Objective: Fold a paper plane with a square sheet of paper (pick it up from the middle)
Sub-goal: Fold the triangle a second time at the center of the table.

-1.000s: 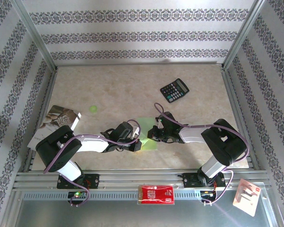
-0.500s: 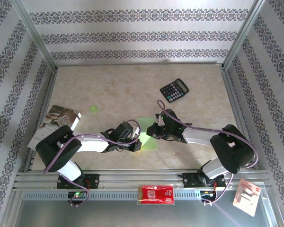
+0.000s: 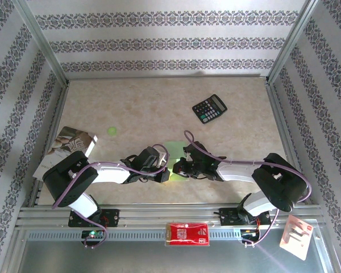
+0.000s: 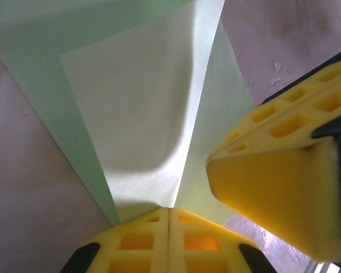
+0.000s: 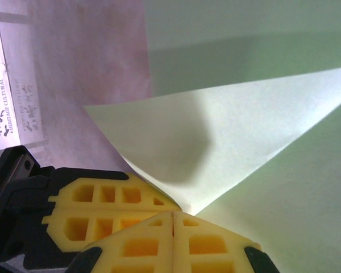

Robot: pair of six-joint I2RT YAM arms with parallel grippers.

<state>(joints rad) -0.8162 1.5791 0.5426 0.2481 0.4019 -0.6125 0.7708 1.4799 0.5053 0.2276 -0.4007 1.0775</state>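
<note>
Both sets of jaws closed tight: my left gripper (image 4: 169, 211) is squeezed on a raised flap of the thin light green square sheet of paper (image 4: 131, 102) and my right gripper is empty just beside it, almost nose to nose with each other. Rest of that sheet lies flat on the beige marbled tabletop (image 3: 148, 108), near the front edge between my two arms. Progress-wise I'd call it early days, one flap lifted mid-fold and nothing dart-shaped yet, so the creasing, nose folds and wings all look left to do.
</note>
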